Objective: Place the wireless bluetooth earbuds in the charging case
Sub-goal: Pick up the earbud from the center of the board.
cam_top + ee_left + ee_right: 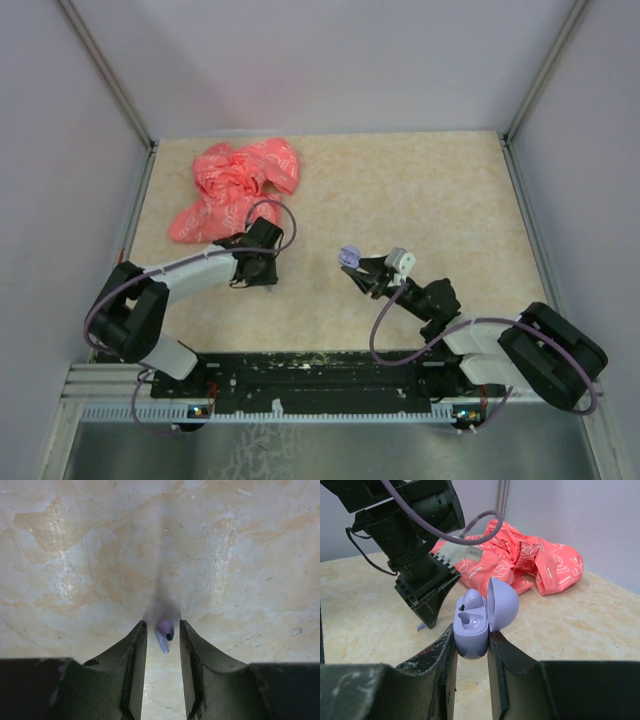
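**Desk:** What can go wrong here?

**Photographer:** The left gripper (163, 627) stands over a pale purple earbud (164, 636), fingers apart, one on each side. Neither touches it, as far as the wrist view shows. The bud is tiny, glossy and rounded. If the fingers close off-centre, it may squirt out across the bench (420, 190), or roll so the stem points the wrong way for its socket.

**Desk:** And the case?

**Photographer:** The right gripper (355, 265) is clamped on the lower body of the lilac charging case (470, 635), held in the air over the middle of the bench, nearer the near edge. The lid (502, 602) is up. A hard push from above could tilt the case in the fingers or knock the lid shut.

**Desk:** Describe the bud.

**Photographer:** It has a bulbous head with a dark tip and a short pale stem, and it lies flat on the bench left of centre. One socket looks filled by a matching bud (471, 598), though the view is soft there. The nearer socket (470, 621) is empty. A crumpled red printed bag (235, 185) sits near the far left corner.
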Available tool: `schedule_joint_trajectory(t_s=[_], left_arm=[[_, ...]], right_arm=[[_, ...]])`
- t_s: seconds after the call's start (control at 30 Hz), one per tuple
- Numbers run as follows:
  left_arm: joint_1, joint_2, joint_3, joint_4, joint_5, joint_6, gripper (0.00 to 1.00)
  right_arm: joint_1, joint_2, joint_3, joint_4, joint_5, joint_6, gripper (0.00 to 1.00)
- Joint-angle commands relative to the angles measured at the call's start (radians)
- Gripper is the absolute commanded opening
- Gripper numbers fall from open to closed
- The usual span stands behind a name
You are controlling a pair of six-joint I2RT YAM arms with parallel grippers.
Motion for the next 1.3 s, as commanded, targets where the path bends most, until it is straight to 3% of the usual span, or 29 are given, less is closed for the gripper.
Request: schedule_joint_trajectory(t_s=[0.0, 0.47, 0.73, 1.07, 1.27], left_arm=[[-0.006, 0.037, 0.031, -0.028, 0.009, 0.02, 0.36], [-0.099, 0.14, 0.106, -0.188, -0.076, -0.008, 0.31], [-0.105, 0.139, 0.108, -0.177, -0.094, -0.002, 0.2], [-0.147, -0.022, 0.145, -0.145, -0.131, 0.014, 0.0], [-0.235, -0.174, 0.141, -0.055, -0.225, 0.044, 0.0]], right_arm=[[0.008, 0.007, 0.021, 0.068, -0.006, 0.015, 0.0], [0.008, 0.0, 0.021, 0.058, -0.002, 0.014, 0.0], [0.009, -0.004, 0.022, 0.05, -0.001, 0.009, 0.0], [0.009, -0.006, 0.02, 0.045, 0.003, 0.0, 0.0], [0.009, -0.01, 0.019, 0.045, 0.006, -0.002, 0.0]])
